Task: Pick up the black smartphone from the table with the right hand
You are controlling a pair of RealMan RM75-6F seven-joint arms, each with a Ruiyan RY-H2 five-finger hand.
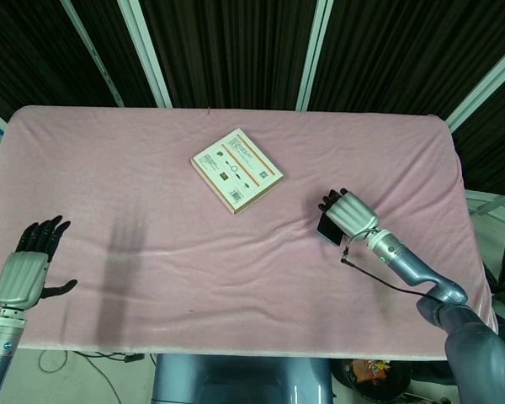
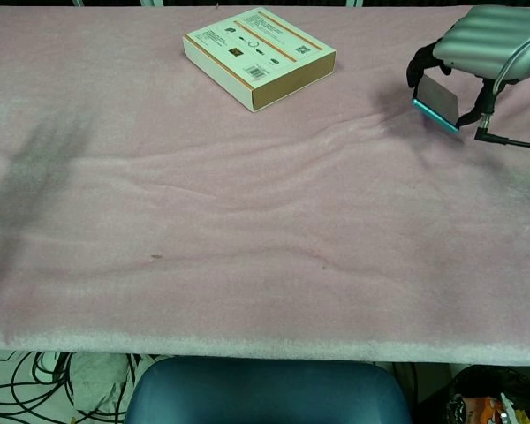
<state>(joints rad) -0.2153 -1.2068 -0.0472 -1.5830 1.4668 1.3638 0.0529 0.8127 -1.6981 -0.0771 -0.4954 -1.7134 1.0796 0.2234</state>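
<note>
My right hand (image 1: 348, 214) (image 2: 482, 34) grips the black smartphone (image 1: 328, 229) (image 2: 437, 93) at the right side of the pink table (image 1: 151, 177). The phone hangs tilted under the hand, its lower edge lifted off the cloth, with fingers curled over its far edge. A dark cable (image 2: 503, 137) trails from the wrist. My left hand (image 1: 23, 271) hovers at the table's front left corner, fingers spread and holding nothing; only the head view shows it.
A flat white box with an orange stripe (image 1: 236, 169) (image 2: 259, 56) lies near the table's middle, left of the right hand. The pink cloth is wrinkled between box and phone. My own blue body shows below the front edge.
</note>
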